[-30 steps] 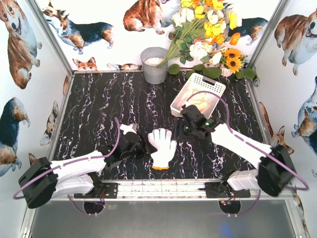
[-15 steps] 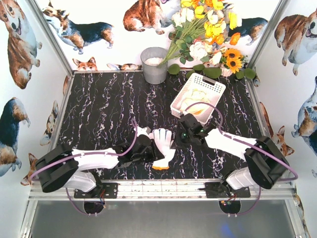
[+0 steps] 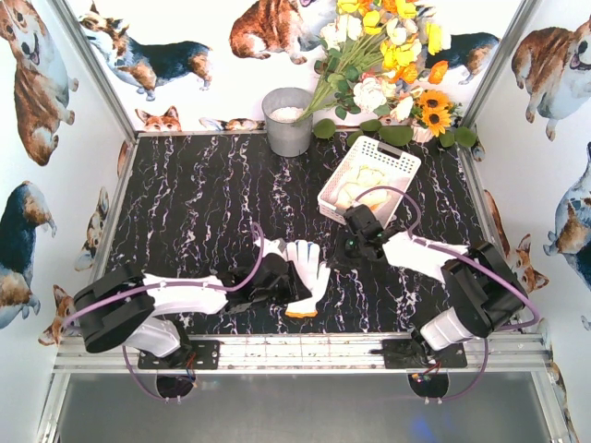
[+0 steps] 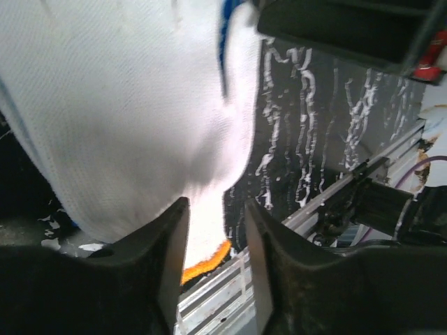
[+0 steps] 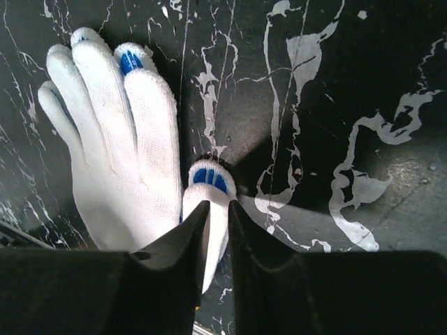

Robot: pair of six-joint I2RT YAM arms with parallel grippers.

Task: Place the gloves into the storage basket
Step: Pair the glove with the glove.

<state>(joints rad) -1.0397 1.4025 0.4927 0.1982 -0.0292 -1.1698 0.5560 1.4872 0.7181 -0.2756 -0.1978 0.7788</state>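
L gripper reaches in from the left w/ its jaws partly open and empty above the white glove. The glove sits on the marble-look tabletop near the front rail, about mid-width, betw. the two grippers. Its long axis runs near-to-far: orange cuff toward the rail, fingers pointing at the back wall, w/ bits of blue showing at a couple of tips. R gripper is just right of it, jaws pinched on the glove's thumb, which goes in betw. the fingertips. So only the R claw has hold of the glove, at the thumb. The relation that matters: the storage basket lies up and to the right of the glove, on the R arm's side, so R is the nearer arm by a good margin and the carry prob. goes diagonally far-right. L has nothing to let go of. Containers: grey metal bucket at the back, something white inside, can't tell what. The white lattice basket, set at an angle, already holds cream and yellow gloves, so the job looks partly done.
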